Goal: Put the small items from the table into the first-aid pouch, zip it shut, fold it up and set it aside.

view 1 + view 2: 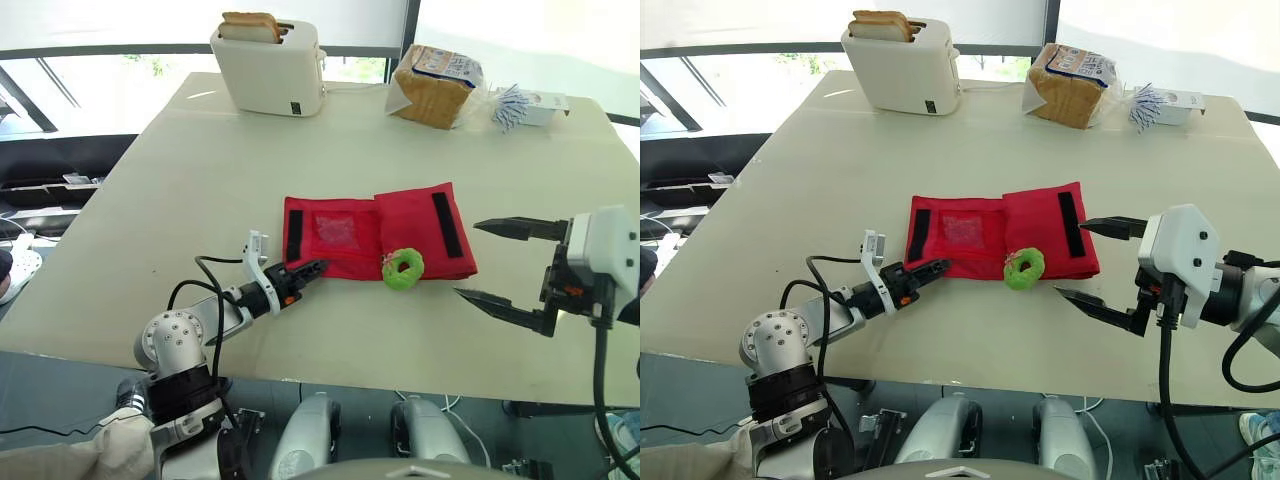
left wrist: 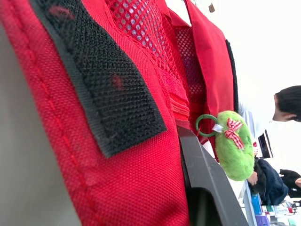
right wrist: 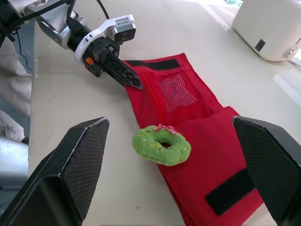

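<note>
A red first-aid pouch lies partly folded on the table's middle, with a mesh pocket and black hook-and-loop strips. A green fuzzy ring with a small bow rests on the pouch's front edge. My left gripper is shut on the pouch's front-left corner; in the left wrist view the red fabric lies right against one finger. My right gripper hovers just right of the pouch, wide open and empty, with the green ring in front of it.
At the table's back stand a white toaster holding bread, a bagged loaf and a small white packet. The table's front edge runs close under both arms. A person is to the side of the table.
</note>
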Tool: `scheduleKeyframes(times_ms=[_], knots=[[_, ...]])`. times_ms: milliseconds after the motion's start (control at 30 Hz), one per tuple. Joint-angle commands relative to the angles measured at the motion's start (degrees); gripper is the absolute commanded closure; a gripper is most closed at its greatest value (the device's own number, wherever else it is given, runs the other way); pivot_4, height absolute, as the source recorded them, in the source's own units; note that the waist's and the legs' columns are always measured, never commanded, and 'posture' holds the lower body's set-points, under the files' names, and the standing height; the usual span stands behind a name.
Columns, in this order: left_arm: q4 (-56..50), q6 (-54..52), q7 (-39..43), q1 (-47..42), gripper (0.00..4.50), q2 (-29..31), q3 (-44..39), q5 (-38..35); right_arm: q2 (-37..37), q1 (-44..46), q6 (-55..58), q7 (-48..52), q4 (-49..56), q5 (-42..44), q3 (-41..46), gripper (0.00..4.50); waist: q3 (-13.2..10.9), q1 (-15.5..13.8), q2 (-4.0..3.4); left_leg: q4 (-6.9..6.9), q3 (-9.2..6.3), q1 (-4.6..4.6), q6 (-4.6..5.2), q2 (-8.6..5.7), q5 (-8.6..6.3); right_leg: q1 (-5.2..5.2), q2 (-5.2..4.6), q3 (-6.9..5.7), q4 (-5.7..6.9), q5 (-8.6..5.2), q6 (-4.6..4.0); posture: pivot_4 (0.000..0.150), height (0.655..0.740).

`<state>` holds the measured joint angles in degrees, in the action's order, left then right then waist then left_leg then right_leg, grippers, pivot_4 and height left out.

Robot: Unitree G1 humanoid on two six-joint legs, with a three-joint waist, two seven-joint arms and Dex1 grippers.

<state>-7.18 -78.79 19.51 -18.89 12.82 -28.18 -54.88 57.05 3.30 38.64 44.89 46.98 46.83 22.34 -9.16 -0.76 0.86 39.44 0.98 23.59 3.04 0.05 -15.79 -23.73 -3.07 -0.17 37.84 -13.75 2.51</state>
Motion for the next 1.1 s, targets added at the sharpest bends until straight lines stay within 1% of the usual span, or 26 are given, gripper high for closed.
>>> scheduleKeyframes(times_ms=[33,67,133,167,233,267,300,367,400,433,467,567,633,733,900,1000,1100], knots=[[2.4,3.39,10.14,-2.08,4.46,10.68,2.15,-0.01,-0.23,3.96,0.36,-3.06,-3.4,-4.45,-6.18,0.0,-0.03,0.29,0.05,-0.01,0.05,-0.06,-0.02,0.02,0.01,0.0,0.06,0.03,0.04,-0.01,-0.01,0.15,0.74],[3.64,4.29,12.87,-2.56,4.46,13.63,3.12,0.52,-0.87,5.42,0.19,-3.76,-4.95,-6.15,-8.68,0.0,-0.03,0.3,0.04,-0.02,0.05,-0.06,-0.03,0.03,0.02,0.0,0.08,0.03,0.03,-0.01,-0.02,0.15,0.74],[7.3,8.65,21.0,-4.06,4.5,21.49,6.48,3.93,-6.11,12.56,0.44,-7.85,-11.2,-10.23,-15.89,0.6,-0.03,0.37,0.04,-0.05,0.09,-0.12,-0.04,0.03,0.02,0.0,0.08,0.02,0.04,-0.02,-0.03,0.15,0.74],[8.28,10.1,23.16,-4.49,4.5,23.4,7.55,5.02,-7.68,14.57,0.5,-8.82,-12.99,-11.07,-17.66,0.69,-0.05,0.74,0.18,-0.07,0.11,-0.12,-0.04,0.03,0.03,-0.01,0.08,0.01,0.03,-0.02,-0.03,0.15,0.74],[11.51,14.93,29.99,-6.12,4.5,28.59,11.21,8.2,-12.1,20.67,-0.74,-9.33,-18.86,-16.76,-25.59,1.25,-0.09,1.5,0.17,-0.13,0.23,-0.23,-0.09,0.04,0.05,-0.01,0.21,0.0,0.06,-0.01,-0.05,0.15,0.74],[13.42,17.53,33.58,-7.13,4.5,30.91,13.22,9.73,-15.25,24.29,-1.32,-9.83,-22.8,-19.94,-29.63,1.98,-0.1,1.49,0.16,-0.19,0.24,-0.22,-0.13,0.04,0.08,-0.05,0.32,0.0,0.09,-0.01,-0.06,0.15,0.74],[14.91,19.59,36.5,-8.0,4.5,32.66,14.84,11.0,-18.25,27.41,-2.06,-10.32,-26.65,-22.74,-32.96,2.31,-0.1,1.6,0.16,-0.23,0.24,-0.23,-0.14,0.04,0.08,-0.05,0.36,-0.01,0.06,-0.01,-0.06,0.15,0.74],[16.39,22.56,40.3,-9.17,4.5,34.46,17.36,12.86,-22.8,32.15,-4.96,-10.6,-34.19,-28.59,-38.19,3.27,-0.11,1.66,0.14,-0.24,0.26,-0.18,-0.16,0.05,0.09,-0.15,0.38,0.01,0.07,-0.02,-0.08,0.15,0.74],[16.72,23.6,41.4,-9.77,4.5,34.83,18.24,13.56,-24.81,33.95,-6.45,-10.32,-37.55,-30.73,-40.07,4.01,-0.11,1.46,0.13,-0.25,0.26,-0.06,-0.18,0.04,0.1,-0.28,0.38,0.0,0.06,-0.01,-0.08,0.15,0.74],[16.93,24.25,42.3,-10.46,4.5,35.01,18.85,13.94,-26.99,35.74,-7.94,-10.19,-41.43,-32.47,-41.47,4.26,-0.11,1.29,0.14,-0.24,0.23,0.16,-0.19,0.03,0.11,-0.46,0.35,-0.03,0.05,-0.01,-0.07,0.15,0.74],[17.16,24.68,42.96,-10.94,4.5,35.06,19.2,14.25,-28.48,36.85,-9.01,-9.98,-44.06,-33.55,-42.15,4.39,-0.11,1.27,0.14,-0.21,0.2,0.28,-0.19,0.02,0.11,-0.56,0.31,-0.06,0.06,-0.01,-0.06,0.15,0.74],[16.41,26.25,44.69,-12.33,4.5,35.55,20.88,15.65,-31.44,39.88,-13.32,-8.1,-53.28,-38.0,-45.3,4.39,-0.13,1.34,0.16,-0.17,0.26,0.39,-0.19,-0.08,0.11,-0.62,0.21,-0.05,0.03,0.01,-0.03,0.15,0.74],[15.42,26.53,45.35,-13.88,4.5,35.57,21.86,16.12,-32.15,40.92,-15.16,-6.19,-57.17,-40.72,-47.34,4.39,-0.12,1.38,0.17,-0.14,0.26,0.36,-0.18,-0.1,0.12,-0.61,0.17,-0.05,0.09,0.01,-0.03,0.15,0.74],[12.98,25.28,45.55,-18.58,4.5,34.15,23.73,15.63,-32.75,41.17,-16.91,-3.05,-60.77,-43.91,-49.96,4.39,-0.12,1.37,0.17,-0.11,0.21,0.21,-0.17,-0.11,0.12,-0.48,0.18,-0.09,0.16,0.01,-0.03,0.15,0.74],[9.58,23.81,46.41,-23.56,4.5,29.56,29.02,15.17,-34.26,40.51,-17.26,-2.16,-63.63,-46.3,-49.41,4.39,-0.08,1.43,0.2,-0.1,0.15,0.17,-0.17,-0.1,0.12,-0.4,0.21,-0.13,0.17,0.01,-0.03,0.15,0.74],[10.16,25.37,46.06,-25.61,4.5,24.26,35.31,18.34,-34.32,39.21,-16.76,-2.71,-63.05,-46.79,-47.73,4.39,-0.06,1.31,0.2,-0.09,0.14,0.14,-0.18,-0.11,0.12,-0.36,0.21,-0.13,0.18,0.02,-0.02,0.15,0.74],[12.11,27.41,46.0,-25.98,4.5,21.41,39.06,21.58,-34.23,38.12,-15.38,-3.1,-60.48,-45.99,-45.16,4.39,-0.05,1.27,0.2,-0.06,0.1,0.11,-0.17,-0.13,0.12,-0.27,0.21,-0.15,0.16,0.01,-0.02,0.15,0.74]])
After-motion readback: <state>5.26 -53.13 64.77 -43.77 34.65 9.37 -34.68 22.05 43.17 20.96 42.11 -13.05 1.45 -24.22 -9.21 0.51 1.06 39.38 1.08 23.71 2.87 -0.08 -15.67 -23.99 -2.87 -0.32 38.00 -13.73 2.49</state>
